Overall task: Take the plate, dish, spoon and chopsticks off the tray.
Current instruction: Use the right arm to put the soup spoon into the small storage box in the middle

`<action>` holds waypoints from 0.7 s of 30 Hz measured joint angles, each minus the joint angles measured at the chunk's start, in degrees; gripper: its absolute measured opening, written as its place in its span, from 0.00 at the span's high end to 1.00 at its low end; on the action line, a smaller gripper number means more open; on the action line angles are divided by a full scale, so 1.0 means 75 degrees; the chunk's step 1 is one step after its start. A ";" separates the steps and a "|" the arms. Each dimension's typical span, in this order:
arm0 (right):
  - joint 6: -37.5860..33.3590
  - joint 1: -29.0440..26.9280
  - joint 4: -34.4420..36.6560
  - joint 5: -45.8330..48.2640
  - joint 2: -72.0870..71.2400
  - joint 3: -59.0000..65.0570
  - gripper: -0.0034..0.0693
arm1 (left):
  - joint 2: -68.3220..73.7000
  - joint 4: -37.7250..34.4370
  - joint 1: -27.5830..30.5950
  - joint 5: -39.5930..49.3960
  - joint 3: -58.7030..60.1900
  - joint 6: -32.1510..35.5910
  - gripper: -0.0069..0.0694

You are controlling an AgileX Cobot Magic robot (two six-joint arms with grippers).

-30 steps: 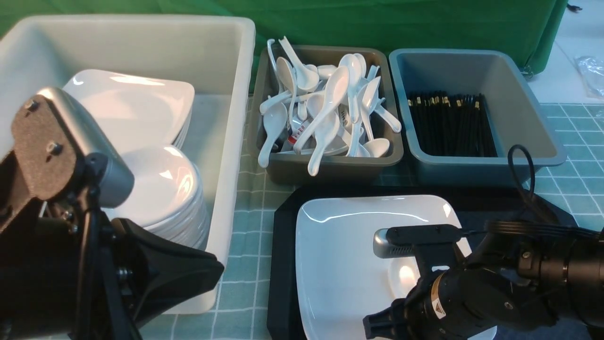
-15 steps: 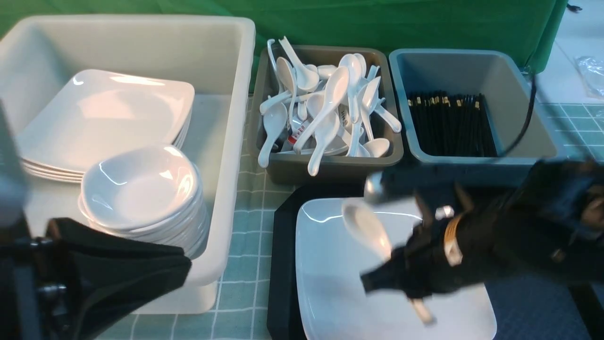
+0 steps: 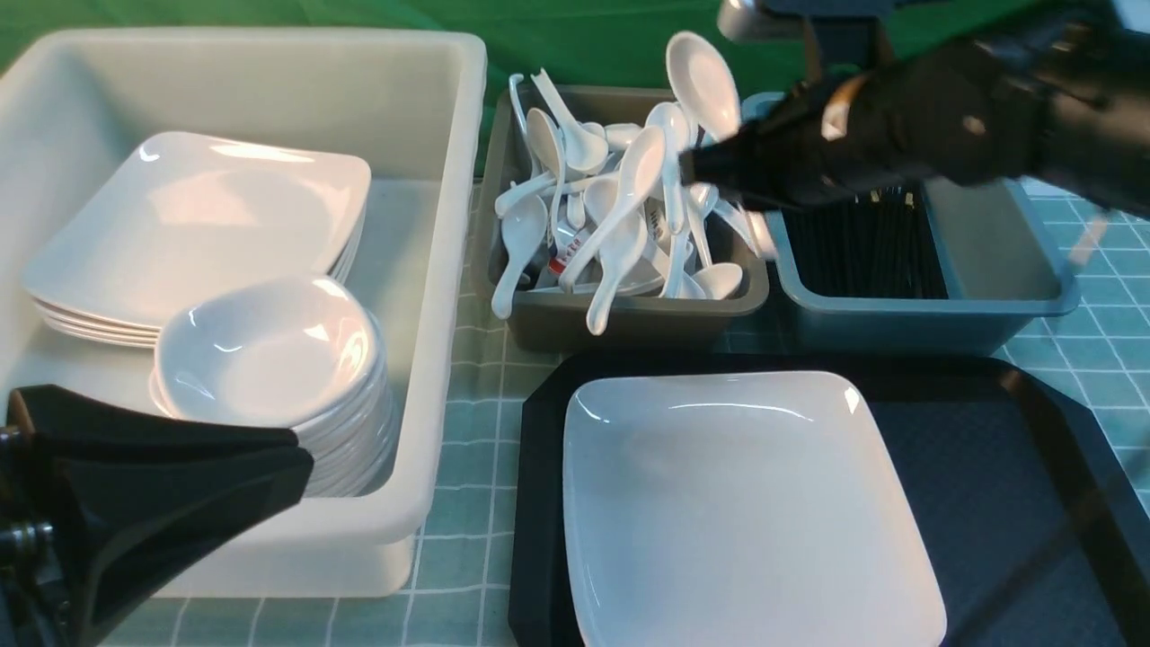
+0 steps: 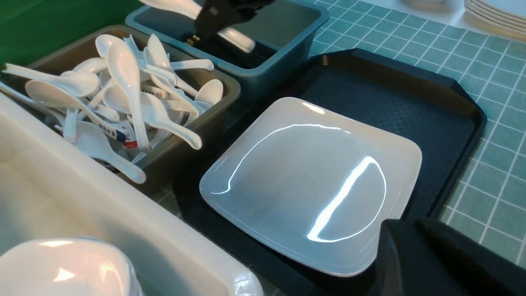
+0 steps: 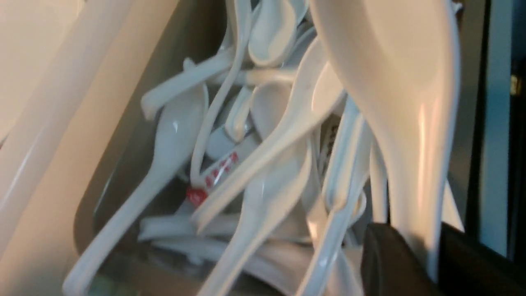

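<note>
Spoon [image 3: 703, 83] is up in my R tool [image 3: 719, 168], pinched by the handle, bowl end up, over the brown-grey spoon tub [image 3: 629, 310] so it can drop in w/ the rest. Plate [image 3: 746, 503] sits on the tray [image 3: 988, 431]. L tool [image 3: 180, 485] is closed, holding nothing.

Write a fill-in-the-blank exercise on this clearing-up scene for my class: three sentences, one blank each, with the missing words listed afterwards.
1. The right gripper holds a white ____ above the brown-grey tub.
2. The only thing lying on the black tray is the square ____.
3. The blue-grey tub holds a row of black ____.

Missing words: spoon; plate; chopsticks.
</note>
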 joint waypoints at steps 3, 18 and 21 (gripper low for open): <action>-0.0007 -0.0002 0.0011 0.0229 0.0848 -0.1252 0.78 | 0.0000 0.0000 0.0000 -0.0076 0.0000 -0.0034 0.89; 0.0133 -0.0002 0.0178 0.0686 0.3081 -0.4195 0.30 | 0.0000 0.0197 0.0000 -0.0317 0.0000 -0.0055 0.89; -0.0069 -0.0002 0.0178 0.1148 0.2793 -0.4203 0.25 | 0.0000 0.0203 0.0000 -0.0379 0.0000 -0.0055 0.89</action>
